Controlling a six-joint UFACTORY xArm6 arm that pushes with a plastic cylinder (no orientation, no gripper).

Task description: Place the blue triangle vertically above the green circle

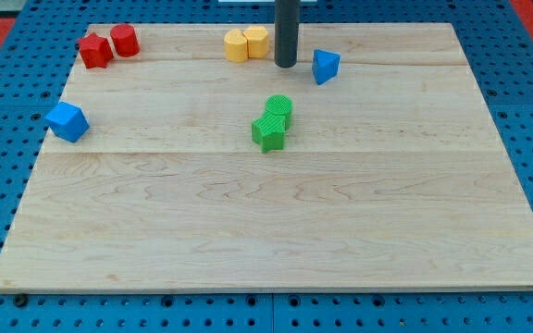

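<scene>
The arm carries no claw; it ends in a dark rod, so there is nothing to open, close or grip with. My tip rests on the tabletop near the view's top, between the yellow blocks and the blue triangle.

**Position of task items**
- The blue triangle lies just to the view's right of my tip, apart from it by a narrow gap.
- The green circle sits below my tip and slightly to the view's left of it, touching the green star-shaped block at its lower side.

**Step in hand**
The triangle is already higher in the view than the circle but is offset to the view's right. The judgement is that the alignment step is not yet done.

**Next move**
The triangle needs a push toward the view's left. My tip stands on the wrong side for this. It must pass around the triangle to its right face, then push left until the triangle stands directly above the circle.

**Caution**
The two yellow blocks lie close on the left; an overlong push may strike them.

**Other items**
Two red blocks and a blue cube lie well apart at the view's left.
</scene>
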